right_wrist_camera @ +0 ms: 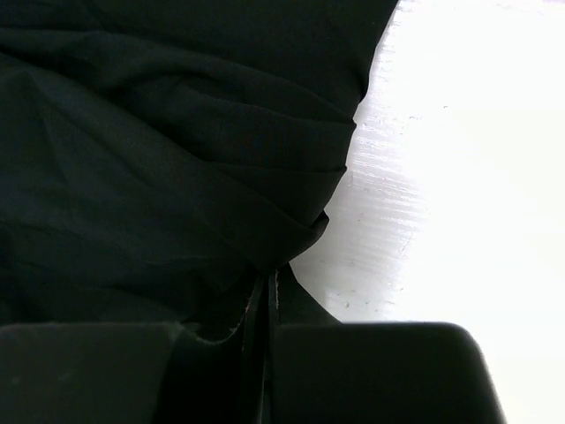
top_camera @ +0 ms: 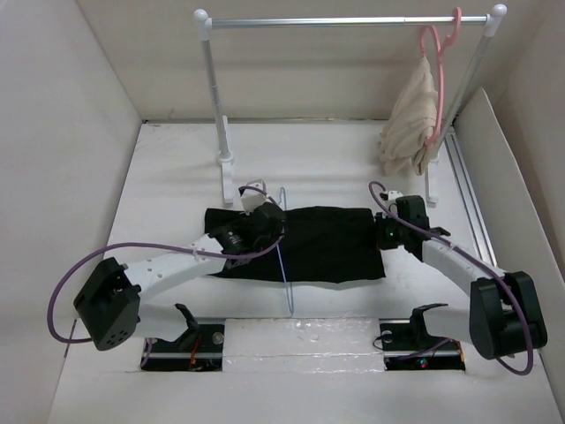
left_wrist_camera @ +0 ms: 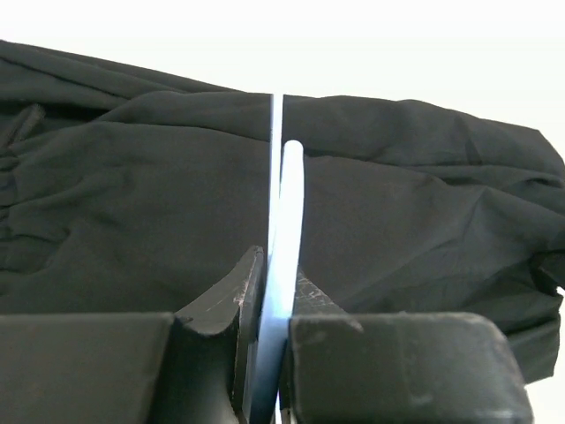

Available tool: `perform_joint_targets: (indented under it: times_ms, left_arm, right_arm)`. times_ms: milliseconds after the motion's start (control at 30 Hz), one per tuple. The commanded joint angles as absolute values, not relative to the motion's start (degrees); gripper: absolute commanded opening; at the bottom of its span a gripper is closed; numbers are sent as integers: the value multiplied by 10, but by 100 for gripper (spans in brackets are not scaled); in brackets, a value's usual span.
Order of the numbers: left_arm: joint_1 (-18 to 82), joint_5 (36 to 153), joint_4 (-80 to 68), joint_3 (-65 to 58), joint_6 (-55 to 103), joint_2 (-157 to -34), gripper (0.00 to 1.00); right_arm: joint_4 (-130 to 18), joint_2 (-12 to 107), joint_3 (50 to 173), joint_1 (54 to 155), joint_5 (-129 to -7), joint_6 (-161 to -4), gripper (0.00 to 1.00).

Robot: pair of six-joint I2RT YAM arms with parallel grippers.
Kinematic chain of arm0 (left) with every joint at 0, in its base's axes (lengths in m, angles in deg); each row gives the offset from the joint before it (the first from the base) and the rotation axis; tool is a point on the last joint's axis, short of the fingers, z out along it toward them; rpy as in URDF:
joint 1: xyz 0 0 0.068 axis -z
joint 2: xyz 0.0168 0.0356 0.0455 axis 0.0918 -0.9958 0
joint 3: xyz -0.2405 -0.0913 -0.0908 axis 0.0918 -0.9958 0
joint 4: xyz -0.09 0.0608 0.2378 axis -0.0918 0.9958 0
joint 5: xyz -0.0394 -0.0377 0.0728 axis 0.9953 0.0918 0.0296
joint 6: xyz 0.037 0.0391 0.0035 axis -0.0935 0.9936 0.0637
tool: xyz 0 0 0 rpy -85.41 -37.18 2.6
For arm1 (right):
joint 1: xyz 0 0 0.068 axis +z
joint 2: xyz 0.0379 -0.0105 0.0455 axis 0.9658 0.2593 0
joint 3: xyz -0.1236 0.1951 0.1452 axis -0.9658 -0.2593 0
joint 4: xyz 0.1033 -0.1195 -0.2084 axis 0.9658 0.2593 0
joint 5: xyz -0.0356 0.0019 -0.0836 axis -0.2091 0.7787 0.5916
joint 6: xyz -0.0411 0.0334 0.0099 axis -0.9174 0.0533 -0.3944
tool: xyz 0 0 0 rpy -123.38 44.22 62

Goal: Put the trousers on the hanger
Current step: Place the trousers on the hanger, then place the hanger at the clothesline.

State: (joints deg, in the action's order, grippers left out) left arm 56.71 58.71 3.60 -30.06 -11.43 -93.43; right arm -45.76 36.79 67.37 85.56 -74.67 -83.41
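Observation:
The black trousers [top_camera: 327, 243] lie folded flat on the white table. The thin light-blue hanger [top_camera: 284, 265] stands across their left part, its hook toward the near edge. My left gripper [top_camera: 262, 228] is shut on the hanger; in the left wrist view the blue bar [left_wrist_camera: 284, 212] runs up between the jaws over the trousers [left_wrist_camera: 132, 203]. My right gripper [top_camera: 381, 235] is at the trousers' right edge and shut on a fold of the trousers [right_wrist_camera: 159, 177].
A white clothes rail [top_camera: 344, 21] stands at the back. A pink hanger [top_camera: 434, 53] with a beige garment [top_camera: 410, 124] hangs at its right end. A metal track [top_camera: 470, 199] runs along the right wall. White walls enclose the table.

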Motion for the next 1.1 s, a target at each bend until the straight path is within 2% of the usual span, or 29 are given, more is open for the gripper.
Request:
perform_joint_targets:
  times_ms: [0,33,133,200,233,267,300,467,567,700,833,1067]
  left_arm:
    - [588,556,119,-236,-88,-936,0]
    - [588,563,124,-223,-87,-938,0]
    - [588,573,138,-170,-91,-937,0]
    - [588,578,157,-128,-92,-939,0]
    - [588,581,161,-115,-90,-937,0]
    - [588,585,168,-103,-86,-937,0]
    - [588,584,173,-79,-83,-937,0]
    - [593,585,207,1,-50,-951,0]
    - [593,605,250,96,-28,-977,0]
    - [593,624,322,287,8,-1038,0]
    - [593,650,356,374,23,-1088,0]
    - [593,672,370,446,30,-1109,0]
  right_arm:
    - [-484,375,682,868,-750,-838,6]
    - [-479,375,687,874,-750,-836,31]
    - [-454,346,709,897,-757,-832,62]
    - [-417,313,724,913,-752,-822,71]
    - [-403,277,745,931,-750,-820,79]
    - [-370,276,756,940,-747,-818,79]
    - [-353,241,769,951,-738,-811,85]
    - [-268,141,863,1052,-713,-776,88]
    - [-261,119,904,1098,-725,-734,90]
    - [-283,125,1004,1183,-704,-692,94]
    - [-332,162,1033,1205,-692,-677,98]
    - [-428,221,999,1205,-684,-644,95]
